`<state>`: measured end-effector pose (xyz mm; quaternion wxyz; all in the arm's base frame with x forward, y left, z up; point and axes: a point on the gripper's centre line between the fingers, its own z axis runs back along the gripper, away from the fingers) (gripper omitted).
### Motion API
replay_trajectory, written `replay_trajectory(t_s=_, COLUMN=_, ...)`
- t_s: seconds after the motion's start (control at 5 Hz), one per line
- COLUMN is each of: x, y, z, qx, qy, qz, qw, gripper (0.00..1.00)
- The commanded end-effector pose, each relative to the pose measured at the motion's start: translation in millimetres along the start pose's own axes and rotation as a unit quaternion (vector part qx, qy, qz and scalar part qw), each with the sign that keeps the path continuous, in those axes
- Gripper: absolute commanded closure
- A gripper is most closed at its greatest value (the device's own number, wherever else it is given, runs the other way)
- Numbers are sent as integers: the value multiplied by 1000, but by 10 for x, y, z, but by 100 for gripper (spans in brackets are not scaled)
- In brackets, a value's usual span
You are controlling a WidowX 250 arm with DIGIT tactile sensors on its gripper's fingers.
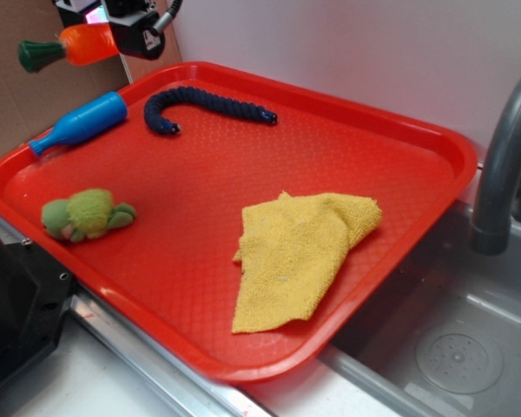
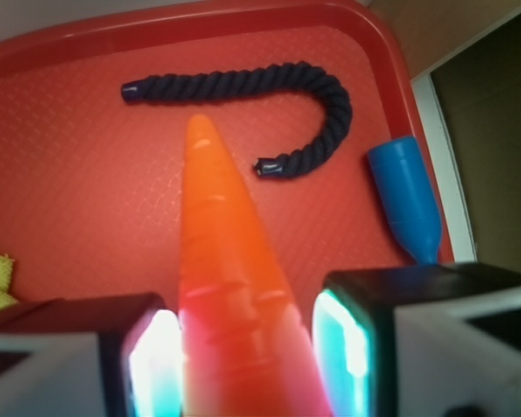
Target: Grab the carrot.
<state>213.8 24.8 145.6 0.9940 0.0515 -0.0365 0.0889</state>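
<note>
**Op A:** From my seat, the gripper is clamped on the carrot. In the wrist view both fingers press against its thick end, one on each side, with no gap showing.

**Op B:** Where is it relative to the tray?

**Op A:** Lifted clear, up at the far left corner of the red tray. In the exterior view the carrot's long axis runs roughly level, with the dark green stem end sticking out leftward past the tray's rim, in front of the brown cardboard wall.

**Op B:** And from the wrist?

**Op A:** The pointed tip leads away from the gripper, aimed towards the dark blue rope, which is bent like a hook. I see the tray floor under the tip.

**Op B:** Room to move?

**Op A:** The middle of the tray is open. The blue bottle lies along the left rim, the fuzzy green plush toy sits nearer the front left, and a crumpled yellow cloth covers the right portion. A grey faucet rises past the right rim over the metal sink.

**Op B:** Surfaces?

**Op A:** The carrot is glossy, smooth plastic, tapered, with shallow grooves. The tray floor has a fine diamond texture, the rope is twisted, and the cloth is terry.
</note>
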Motion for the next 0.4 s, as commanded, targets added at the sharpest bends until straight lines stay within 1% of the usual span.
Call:
replay_trajectory(t_s=0.0, x=-40, y=-38, z=35, qx=-11, qy=-10, qz=-5, qw=1000, gripper=100)
replay_trajectory(t_s=0.2, x=-46, y=-36, z=-11, qx=3, qy=-6, qz=1, qw=1000, gripper=100)
